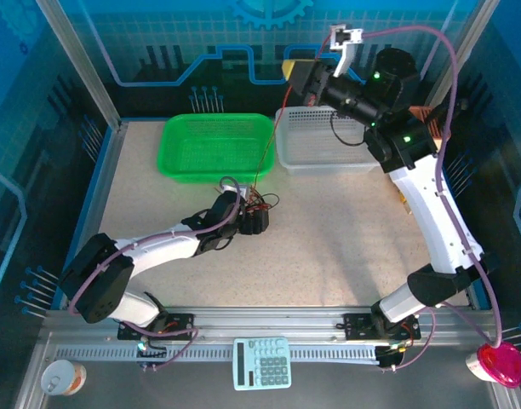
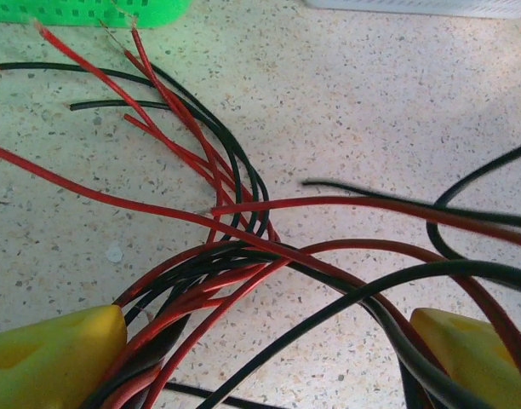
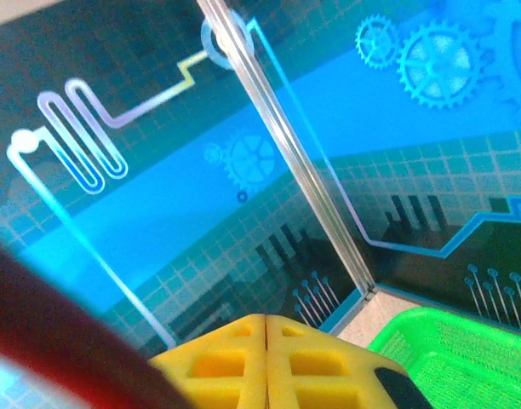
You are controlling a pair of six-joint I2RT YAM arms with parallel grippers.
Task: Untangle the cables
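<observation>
Left tool (image 2: 269, 332): released. Its two yellow fingers (image 2: 48, 358) stood spread on either side of the knot, probably to pin the bundle in place while one strand was drawn out.
Cables (image 2: 235, 221): red and black, tangled on the tabletop (image 1: 346, 239) near its middle. In the left wrist view the free ends fanned toward 11 o'clock.
Red strand (image 1: 267, 153): ran straight from the knot toward 1 o'clock, rising to the right tool.
Green basket (image 1: 171, 149): at 11 o'clock of the knot, near the loose ends.
White basket (image 1: 320, 162): at 1 o'clock, just beside the green one.
Right tool (image 1: 290, 72): clenched, its yellow fingers meeting. It was raised beyond the white basket and judged to be grasping the red strand, held high so that tension would slide the strand out of the knot.
</observation>
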